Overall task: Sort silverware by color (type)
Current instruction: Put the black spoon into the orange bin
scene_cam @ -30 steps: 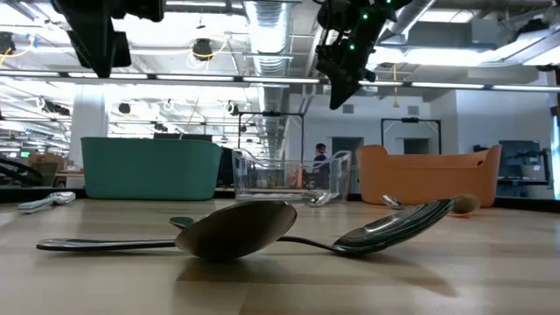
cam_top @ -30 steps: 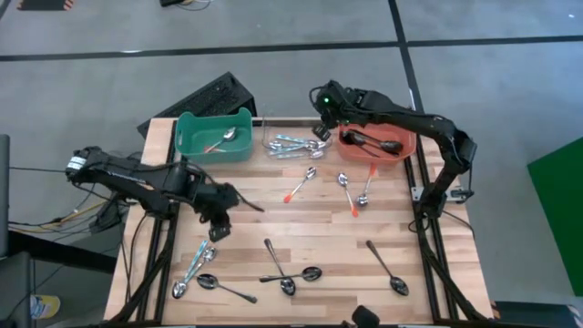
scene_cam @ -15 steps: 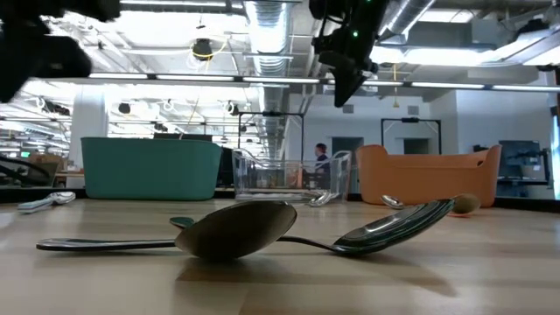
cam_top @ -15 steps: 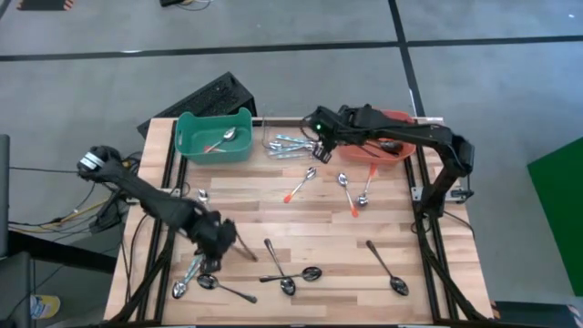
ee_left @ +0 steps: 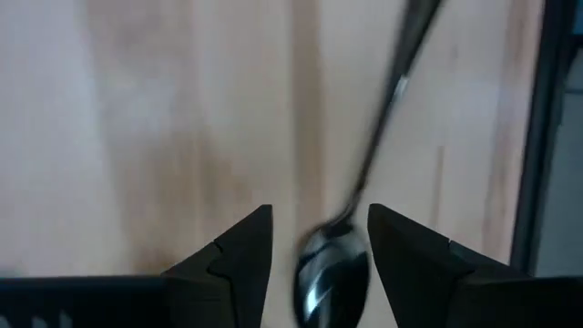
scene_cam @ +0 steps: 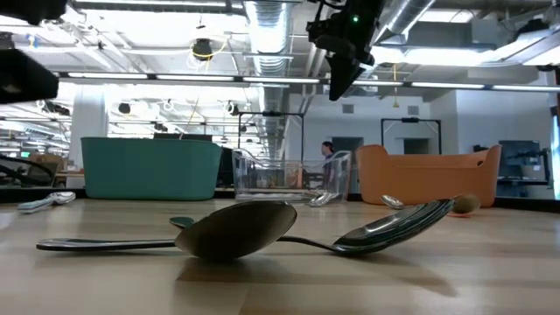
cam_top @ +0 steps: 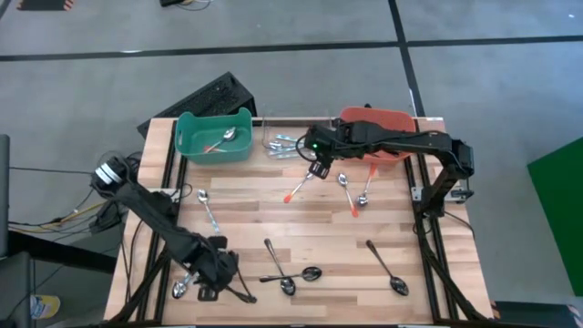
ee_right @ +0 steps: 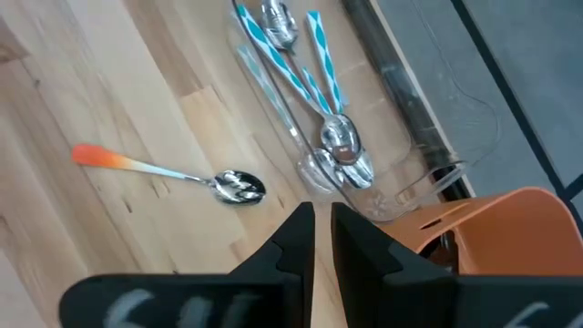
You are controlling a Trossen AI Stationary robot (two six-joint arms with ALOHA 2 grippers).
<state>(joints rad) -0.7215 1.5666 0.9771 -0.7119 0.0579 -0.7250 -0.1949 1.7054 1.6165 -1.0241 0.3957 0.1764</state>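
The left hand (ee_left: 319, 246) hangs low over the counter's (cam_top: 319, 219) near left corner, fingers spread around a dark-handled spoon (ee_left: 364, 182) without gripping it, while the right hand (ee_right: 321, 228), nearly closed and empty, hovers beside an orange-handled spoon (ee_right: 168, 173) and the clear bin (ee_right: 364, 196).

No words are showing anywhere. No labels, brands or numbers are reading clearly on anything in view.

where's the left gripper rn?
High view: the left gripper is low at the table's front-left corner, over the spoons there. Its wrist view shows open fingers either side of a dark-handled spoon's bowl.
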